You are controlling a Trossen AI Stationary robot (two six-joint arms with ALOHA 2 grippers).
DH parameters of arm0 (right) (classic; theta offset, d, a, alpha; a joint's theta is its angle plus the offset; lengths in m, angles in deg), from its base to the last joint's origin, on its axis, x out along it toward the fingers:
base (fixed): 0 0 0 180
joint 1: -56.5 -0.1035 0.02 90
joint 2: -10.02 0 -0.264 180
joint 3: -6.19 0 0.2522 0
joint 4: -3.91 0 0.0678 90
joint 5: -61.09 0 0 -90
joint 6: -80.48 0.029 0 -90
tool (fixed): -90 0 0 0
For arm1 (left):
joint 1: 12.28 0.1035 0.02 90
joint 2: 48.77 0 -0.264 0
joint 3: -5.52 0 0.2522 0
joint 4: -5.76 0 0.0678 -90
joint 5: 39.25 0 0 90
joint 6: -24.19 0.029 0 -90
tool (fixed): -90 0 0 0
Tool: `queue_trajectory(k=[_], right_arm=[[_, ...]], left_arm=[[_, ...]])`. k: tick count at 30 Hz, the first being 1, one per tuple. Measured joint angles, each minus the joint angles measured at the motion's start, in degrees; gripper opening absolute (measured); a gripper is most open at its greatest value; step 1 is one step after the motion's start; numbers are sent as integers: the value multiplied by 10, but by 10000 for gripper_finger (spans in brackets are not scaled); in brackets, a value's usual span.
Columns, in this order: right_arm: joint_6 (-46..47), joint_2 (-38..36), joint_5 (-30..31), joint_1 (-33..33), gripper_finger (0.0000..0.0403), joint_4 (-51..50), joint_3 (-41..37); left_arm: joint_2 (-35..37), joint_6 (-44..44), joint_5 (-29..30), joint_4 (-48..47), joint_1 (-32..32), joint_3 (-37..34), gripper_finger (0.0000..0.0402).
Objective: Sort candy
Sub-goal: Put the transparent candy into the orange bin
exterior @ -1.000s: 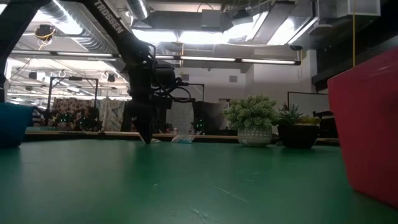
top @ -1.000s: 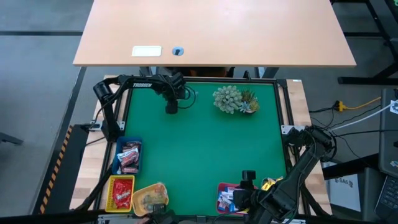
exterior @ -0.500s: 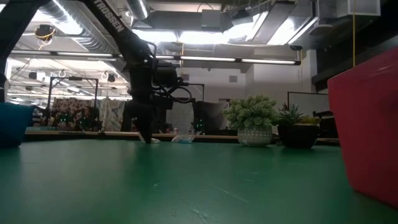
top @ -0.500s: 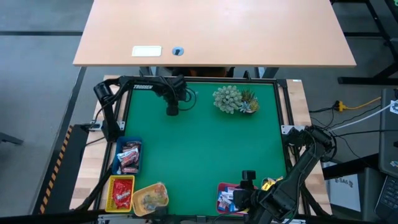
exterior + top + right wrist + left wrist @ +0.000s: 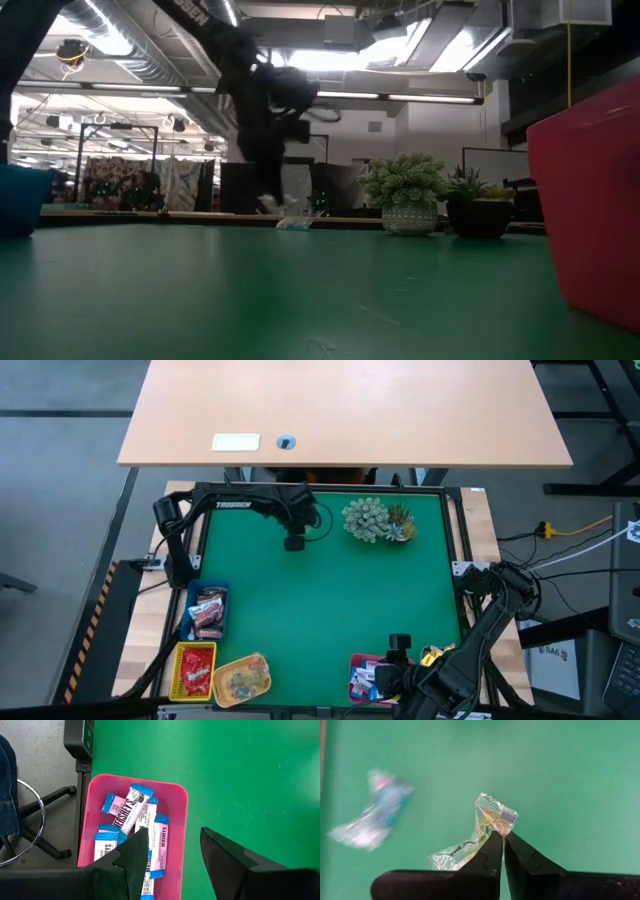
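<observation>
A: Left jaws pressed together, pinching a clear-wrapped candy by its edge, lifted off the green desk; thin hold!

B: It could slip out; right jaws spread, waiting above the pink tray.

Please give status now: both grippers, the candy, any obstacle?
Left gripper shut on clear-wrapped candy, lifted off mat. Right gripper open above pink tray. Another candy lies on mat. No obstacle seen.
</observation>
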Motion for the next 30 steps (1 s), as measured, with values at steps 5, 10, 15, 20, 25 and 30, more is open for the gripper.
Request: queue_trajectory(k=[5,10,15,20,25,30], right_arm=[[0,0,0,-1,179,0,0],[0,0,-21,-1,179,0,0],[0,0,-30,-1,179,0,0],[-3,0,-30,-1,179,-1,0],[-21,0,-30,-1,179,-1,0],[-31,0,-30,-1,179,-1,0]], left_arm=[[1,-73,-92,-39,-41,44,0],[1,-138,-190,-125,-109,88,0],[2,-211,-244,-167,-211,102,0],[2,-268,-253,-167,-334,103,0],[2,-277,-250,-166,-452,103,0],[2,-360,-217,-165,-546,103,0]])
